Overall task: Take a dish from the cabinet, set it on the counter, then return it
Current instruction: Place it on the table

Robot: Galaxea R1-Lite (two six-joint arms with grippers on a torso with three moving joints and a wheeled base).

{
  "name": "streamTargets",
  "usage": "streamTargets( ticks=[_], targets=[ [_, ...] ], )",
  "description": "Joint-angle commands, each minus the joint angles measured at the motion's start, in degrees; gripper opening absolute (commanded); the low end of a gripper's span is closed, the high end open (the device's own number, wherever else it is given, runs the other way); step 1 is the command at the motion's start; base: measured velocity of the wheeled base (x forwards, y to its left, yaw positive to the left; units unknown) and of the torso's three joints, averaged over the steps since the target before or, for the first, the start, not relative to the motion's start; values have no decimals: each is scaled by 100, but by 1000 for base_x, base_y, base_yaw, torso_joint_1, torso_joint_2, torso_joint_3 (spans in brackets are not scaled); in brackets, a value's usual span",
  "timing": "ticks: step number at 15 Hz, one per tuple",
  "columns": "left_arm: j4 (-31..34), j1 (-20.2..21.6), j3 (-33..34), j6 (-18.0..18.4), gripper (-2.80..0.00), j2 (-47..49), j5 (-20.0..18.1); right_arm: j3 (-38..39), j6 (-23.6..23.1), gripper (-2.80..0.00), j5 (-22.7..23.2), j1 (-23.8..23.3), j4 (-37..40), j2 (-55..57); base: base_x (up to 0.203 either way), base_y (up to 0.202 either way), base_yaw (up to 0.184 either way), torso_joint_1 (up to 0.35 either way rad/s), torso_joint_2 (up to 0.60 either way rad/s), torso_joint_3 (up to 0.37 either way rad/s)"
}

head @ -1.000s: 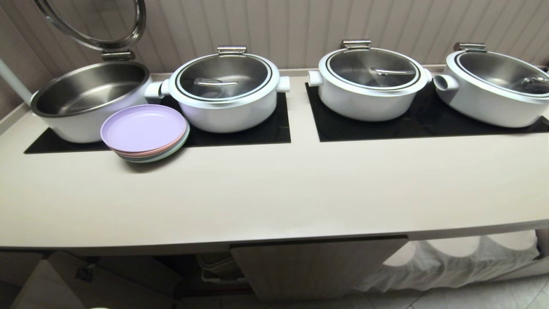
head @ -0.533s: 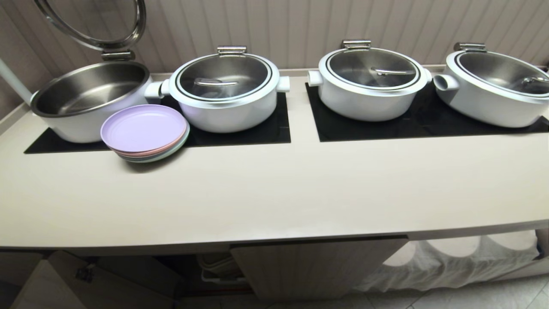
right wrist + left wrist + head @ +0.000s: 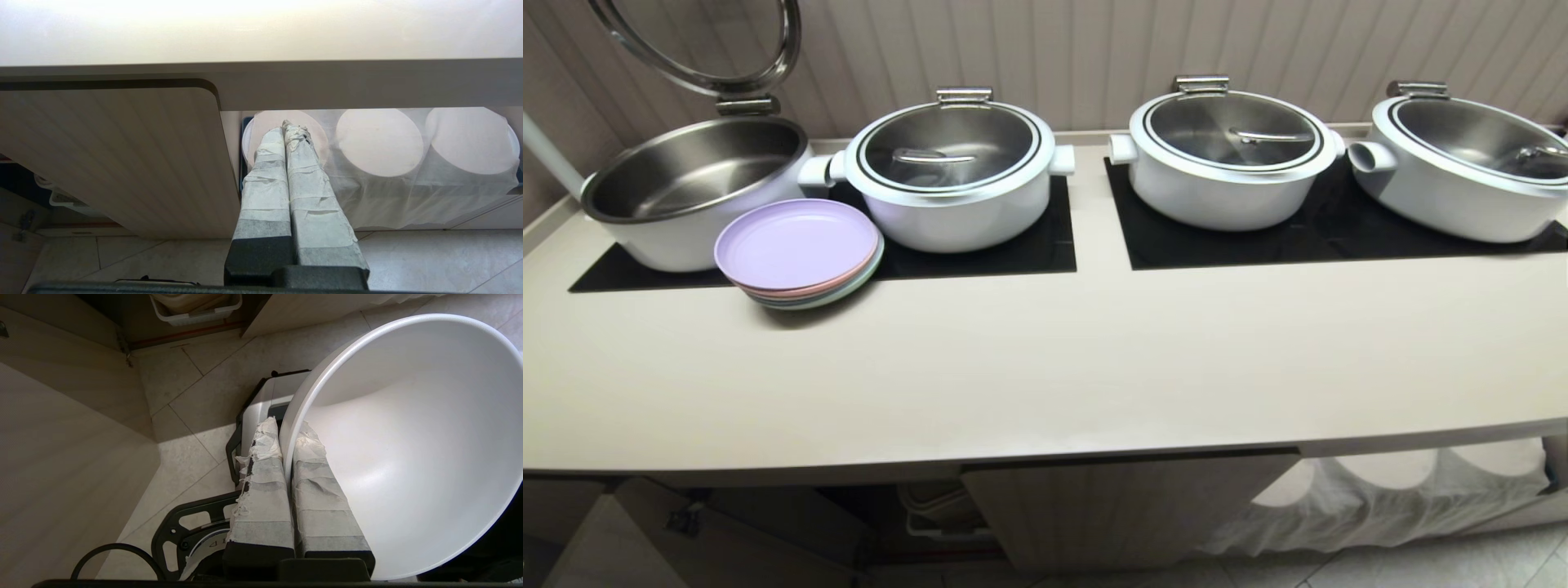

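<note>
While I am pinching the rim of the dish (image 3: 408, 449) between my taped fingers (image 3: 261, 490), my left gripper (image 3: 286, 435) is clamped tight, one finger outside the wall and the other inside the bowl, and the whole thing is hanging low over the tiled floor (image 3: 192, 396), down beside my own base and out in front of the cabinet (image 3: 61, 437). From my head I am seeing nothing of that arm or the bowl, and the view up there is matching what it was a second ago: the counter (image 3: 1045, 376) is lying bare along its front, the pastel plates (image 3: 796, 249) are sitting by the open pot (image 3: 690, 192), and the lidded pots (image 3: 952, 171) are standing on the black panels (image 3: 1331, 233) just as they were. So very little is changing; I am judging that the bowl is out of the shelf space and that the lift up to the countertop is the step in hand. The open door is close at my side and the counter's edge is overhanging above, so I am expecting to need a clear path outward before rising, or the rim could knock the underside. My right gripper (image 3: 289, 126) is parked low in front of the cabinet with its fingers pressed together on nothing, pointing at wrapped white stacks (image 3: 380, 143) beyond the ribbed door (image 3: 122, 163).
</note>
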Motion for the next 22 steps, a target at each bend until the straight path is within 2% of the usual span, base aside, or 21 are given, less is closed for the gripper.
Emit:
streamTargets(
  ticks=[1,7,18,22],
  targets=[
    [18,-2,-9,-8,-280,18,-2,0,0,-280,1,1,0,0,0,0,0,0,0,0],
    [-16,-2,-1,-8,-280,35,-10,0,0,-280,1,0,0,0,1,-15,0,0,0,1],
    [2,-2,8,-8,-280,9,-2,0,-2,-280,1,1,0,0,0,-188,1,4,4,2],
    [10,-2,8,-8,-280,0,-2,0,-2,-280,1,0,0,0,0,-26,0,0,2,0]
  ],
)
